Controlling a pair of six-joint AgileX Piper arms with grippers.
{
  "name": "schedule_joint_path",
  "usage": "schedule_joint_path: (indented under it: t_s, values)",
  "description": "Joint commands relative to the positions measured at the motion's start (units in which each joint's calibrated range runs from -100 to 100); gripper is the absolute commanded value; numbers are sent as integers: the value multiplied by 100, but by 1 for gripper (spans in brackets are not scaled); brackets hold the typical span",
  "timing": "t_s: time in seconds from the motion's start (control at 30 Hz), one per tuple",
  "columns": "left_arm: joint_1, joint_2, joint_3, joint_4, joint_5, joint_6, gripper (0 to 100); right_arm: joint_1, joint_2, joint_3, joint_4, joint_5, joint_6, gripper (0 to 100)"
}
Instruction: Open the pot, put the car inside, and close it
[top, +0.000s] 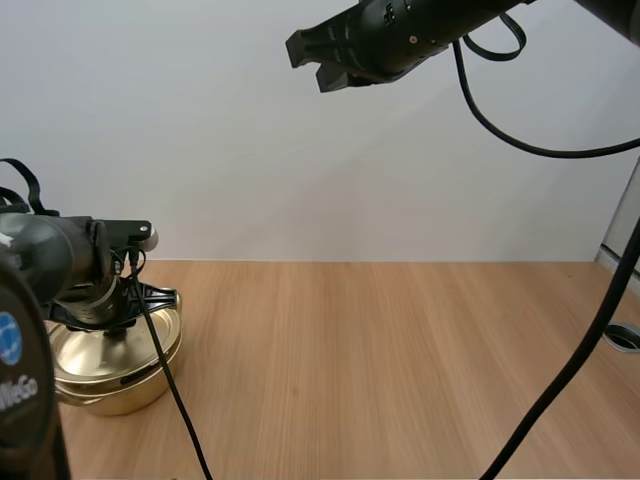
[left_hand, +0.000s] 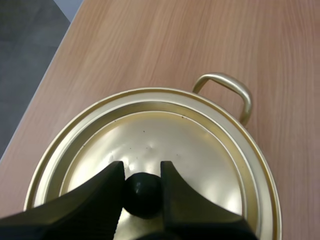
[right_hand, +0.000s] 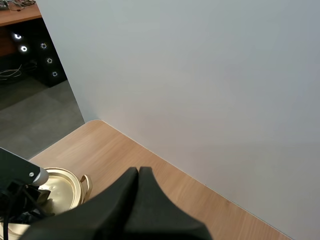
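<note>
From the left wrist you get the knob (left_hand: 142, 194) only in part: the left gripper (left_hand: 141, 168) has its fingers (left_hand: 95, 200) over both sides, and the lid (left_hand: 165, 145) is cut off beneath them. In the high view, at lower left, the left arm (top: 60, 260) hides that knob, much of the lid and the left side of the pot (top: 125, 392).

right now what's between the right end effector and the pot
Nothing: only bare table lies between the raised right end effector and the pot in the high view; the left end effector grips the lid by its knob.
</note>
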Motion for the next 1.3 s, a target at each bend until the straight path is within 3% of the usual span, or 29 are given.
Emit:
schedule_joint_path:
  t_s: [0.0,0.93,1.07,1.27]
  values:
    - [-1,31,9,-186,36,127,0,2,-1,5,5,-8,-6,0]
    - [-1,584,19,-114,62,136,1,2,-1,5,8,25,-6,0]
    - [-1,584,19,76,45,136,22,2,-1,5,8,25,-6,0]
    - [-1,573,-5,503,-278,136,76,2,-1,5,8,25,-6,0]
